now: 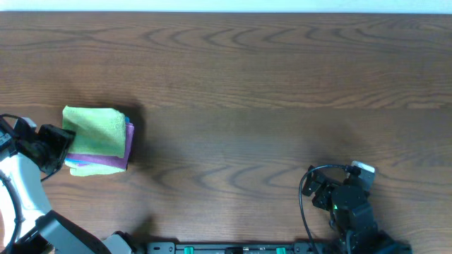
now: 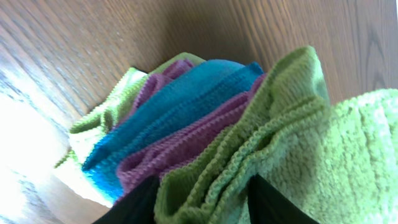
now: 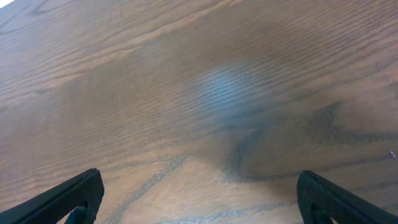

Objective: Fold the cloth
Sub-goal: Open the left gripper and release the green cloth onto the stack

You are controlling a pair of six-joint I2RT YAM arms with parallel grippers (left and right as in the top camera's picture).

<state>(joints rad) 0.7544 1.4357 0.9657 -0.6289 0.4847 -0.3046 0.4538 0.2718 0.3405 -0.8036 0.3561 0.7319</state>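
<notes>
Cloth [image 1: 95,130] folded and stacked just ahead of left gripper [image 1: 65,144].
Overhead: it tops a pink cloth [image 1: 106,164]. Left wrist: jaws stand parted astride its folded edge, blue cloth [image 2: 180,106] beyond, apparently a release. Right wrist: right gripper [image 3: 199,202] is wide, only table [image 3: 217,93] between, idle.

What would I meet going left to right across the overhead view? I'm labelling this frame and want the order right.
left arm → lime-green cloth on top of its stack → bare table → right arm
</notes>
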